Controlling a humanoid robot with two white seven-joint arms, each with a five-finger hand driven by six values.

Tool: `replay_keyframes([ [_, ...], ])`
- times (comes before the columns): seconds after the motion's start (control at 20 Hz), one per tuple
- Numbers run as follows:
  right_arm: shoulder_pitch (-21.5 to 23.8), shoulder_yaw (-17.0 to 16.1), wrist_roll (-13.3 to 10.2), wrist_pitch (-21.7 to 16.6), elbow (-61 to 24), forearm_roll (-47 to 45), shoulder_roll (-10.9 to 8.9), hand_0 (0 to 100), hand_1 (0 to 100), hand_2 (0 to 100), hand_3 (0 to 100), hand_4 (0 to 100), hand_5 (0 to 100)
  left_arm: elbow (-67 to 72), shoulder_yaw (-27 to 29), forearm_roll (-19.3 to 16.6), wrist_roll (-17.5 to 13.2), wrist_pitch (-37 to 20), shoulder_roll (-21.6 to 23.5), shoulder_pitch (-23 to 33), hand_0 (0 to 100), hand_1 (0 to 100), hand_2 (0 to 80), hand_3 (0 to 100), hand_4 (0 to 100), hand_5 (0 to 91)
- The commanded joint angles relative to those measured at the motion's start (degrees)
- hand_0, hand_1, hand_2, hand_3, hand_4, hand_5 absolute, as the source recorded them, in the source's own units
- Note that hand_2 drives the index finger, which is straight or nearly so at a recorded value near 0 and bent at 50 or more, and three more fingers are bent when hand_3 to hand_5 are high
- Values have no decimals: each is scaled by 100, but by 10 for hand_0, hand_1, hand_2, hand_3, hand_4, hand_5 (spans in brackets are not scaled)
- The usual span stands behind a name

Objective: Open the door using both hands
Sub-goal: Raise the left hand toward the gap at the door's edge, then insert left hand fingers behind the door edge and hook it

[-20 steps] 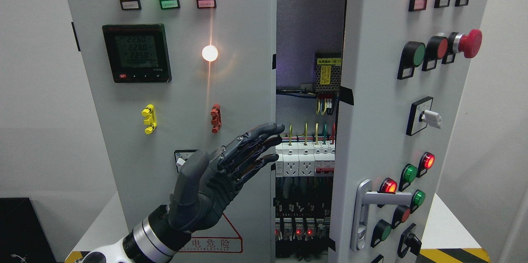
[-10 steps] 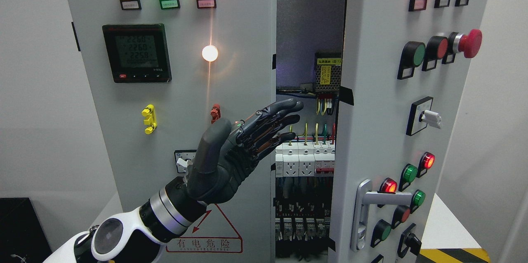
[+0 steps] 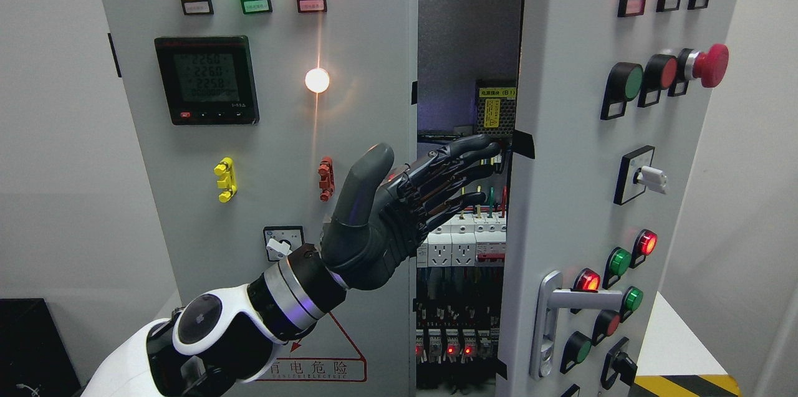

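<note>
Cabinet wiring (image 3: 461, 210) behind left hand (image 3: 399, 216)

Left hand (image 3: 399, 210) raised before the gap between the left door (image 3: 274, 135) and the right door (image 3: 586, 185), fingertips (image 3: 489, 146) reaching across to the right door's inner edge. Sockets (image 3: 458, 241) inside the cabinet, behind the hand. Handle (image 3: 552, 322) low on the right door.
</note>
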Motion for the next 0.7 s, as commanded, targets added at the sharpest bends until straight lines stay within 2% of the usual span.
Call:
replay_keyframes([
  [0.0, -1, 0, 0, 1, 0, -61, 0, 194, 0, 0, 0, 0, 0, 213, -141, 663, -1, 165, -365, -312, 0, 0, 0, 0, 0, 0],
  [0.3, -1, 0, 0, 1, 0, -53, 0, 194, 0, 0, 0, 0, 0, 213, -141, 823, -1, 271, -514, -365, 0, 0, 0, 0, 0, 0],
  [0.65, 0, 0, 0, 1, 0, -62, 0, 194, 0, 0, 0, 0, 0, 169, -150, 1262, -62, 280, -514, -418, 0, 0, 0, 0, 0, 0],
])
